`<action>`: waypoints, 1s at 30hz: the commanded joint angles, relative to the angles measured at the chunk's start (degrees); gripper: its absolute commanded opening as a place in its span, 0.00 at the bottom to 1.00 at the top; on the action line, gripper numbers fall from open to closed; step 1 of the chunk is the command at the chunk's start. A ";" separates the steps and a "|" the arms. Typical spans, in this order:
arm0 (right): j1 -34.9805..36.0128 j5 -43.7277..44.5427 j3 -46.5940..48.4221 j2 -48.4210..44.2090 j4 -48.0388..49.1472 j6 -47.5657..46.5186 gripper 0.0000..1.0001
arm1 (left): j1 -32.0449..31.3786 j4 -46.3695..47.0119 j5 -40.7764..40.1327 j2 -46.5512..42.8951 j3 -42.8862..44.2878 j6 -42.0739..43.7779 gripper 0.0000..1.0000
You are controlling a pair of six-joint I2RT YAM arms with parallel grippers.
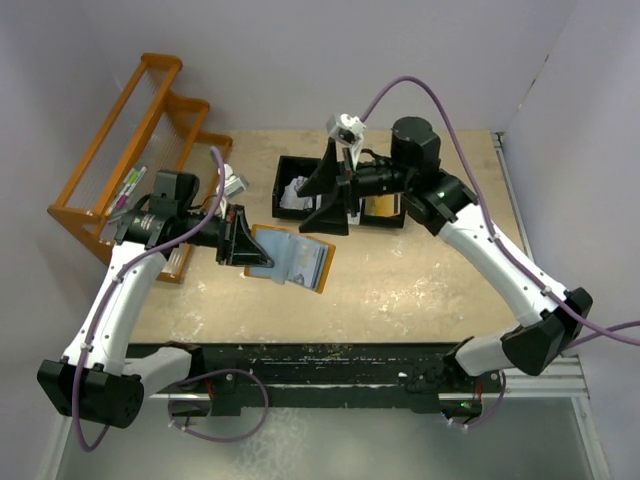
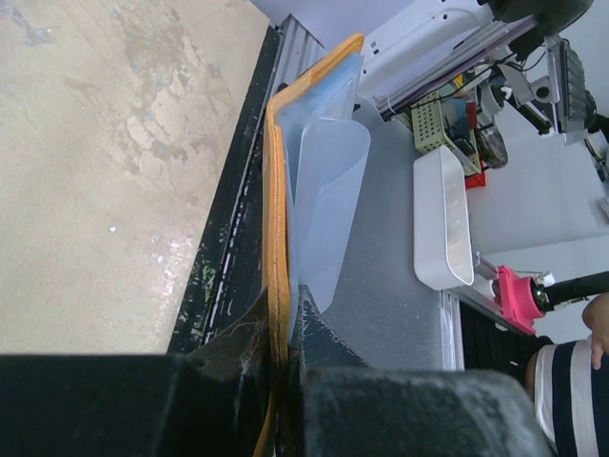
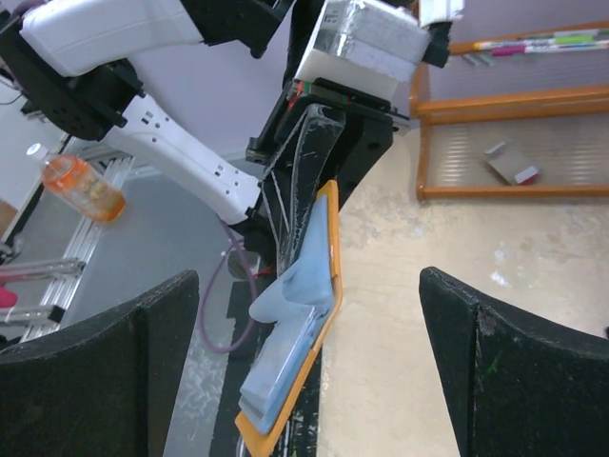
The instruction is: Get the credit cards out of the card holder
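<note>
Table [image 1: 420, 290], centre-left in the overhead view: card holder [image 1: 290, 258] held open above it, one edge clamped by the left gripper [image 1: 240, 238], long axis running rightward. Right gripper [image 1: 318, 205], fingers spread wide and empty, faces its free end from just upper right.

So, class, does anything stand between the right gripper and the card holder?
Nothing visible does. The open right gripper faces the card holder, which the left gripper grips by one edge; the space between them looks free.
</note>
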 commanded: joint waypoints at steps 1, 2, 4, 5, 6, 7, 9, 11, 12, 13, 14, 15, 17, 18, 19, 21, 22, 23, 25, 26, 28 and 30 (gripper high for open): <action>3.17 -0.54 3.45 3.33 -5.15 -6.30 0.98 | 0.00 0.27 4.80 0.09 2.80 1.65 0.00; 3.71 -0.42 4.43 4.57 -7.56 -7.75 0.97 | 0.00 0.29 5.10 0.15 2.86 1.37 0.00; 4.29 -1.03 5.30 5.63 -9.39 -9.21 0.95 | 0.00 0.31 5.66 0.13 3.03 1.12 0.00; 4.33 -1.50 5.06 5.62 -9.21 -9.48 0.94 | 0.00 0.31 5.82 0.09 3.17 0.98 0.00; 4.33 -1.97 4.71 5.33 -8.87 -9.51 0.93 | 0.00 0.31 5.94 0.09 3.25 0.92 0.00; 4.33 -2.37 4.00 4.88 -8.28 -9.33 0.92 | 0.00 0.31 6.15 0.03 3.31 0.78 0.00; 4.33 -3.00 2.29 3.91 -7.64 -9.17 0.90 | 0.00 0.23 6.59 -0.01 3.48 0.57 0.00; 4.33 -3.40 0.92 2.71 -7.94 -9.23 0.89 | 0.00 0.22 6.96 0.07 3.61 0.42 0.00; 4.35 -3.60 0.14 2.20 -7.83 -9.25 0.89 | 0.00 0.22 7.12 0.07 3.62 0.34 0.00; 4.33 -3.59 -0.71 1.70 -7.32 -9.17 0.88 | 0.00 0.27 7.37 0.15 3.62 0.17 0.00; 4.33 -3.66 -1.54 1.32 -6.64 -9.12 0.88 | 0.00 0.31 7.64 0.19 3.58 0.11 0.00; 4.38 -3.74 -2.33 1.08 -6.09 -9.08 0.86 | 0.00 0.29 7.84 0.23 3.62 -0.04 0.00; 4.46 -3.96 -3.09 1.12 -4.76 -8.94 0.81 | 0.02 0.31 7.98 0.41 3.67 -0.28 0.00; 4.69 -4.18 -3.16 1.45 -4.68 -8.76 0.78 | 0.00 0.31 7.99 0.44 3.70 -0.33 0.00; 5.02 -4.19 -3.11 1.78 -4.95 -8.73 0.76 | 0.00 0.27 8.02 0.44 3.85 -0.35 0.00; 5.92 -3.30 -2.62 2.77 -5.60 -8.83 0.64 | 0.00 0.23 7.99 0.35 4.00 -0.36 0.00; 6.21 -2.96 -2.21 3.24 -7.32 -9.35 0.59 | 0.00 0.22 7.99 0.29 4.09 -0.34 0.00; 6.45 -2.65 -1.72 3.64 -8.48 -9.87 0.54 | 0.00 0.18 7.92 0.39 4.21 -0.33 0.00; 6.76 -1.68 -0.92 4.20 -10.48 -11.05 0.46 | 0.00 0.01 7.77 0.46 4.49 -0.21 0.00; 6.93 -1.28 -0.76 4.27 -11.21 -11.40 0.42 | 0.00 -0.14 7.66 0.52 4.82 -0.05 0.00; 6.91 -0.52 -0.89 4.09 -11.64 -11.51 0.34 | 0.00 -0.25 7.19 0.63 5.30 0.29 0.00; 6.89 0.01 -1.16 3.79 -11.54 -11.52 0.23 | 0.00 -0.32 6.29 0.86 5.97 0.70 0.03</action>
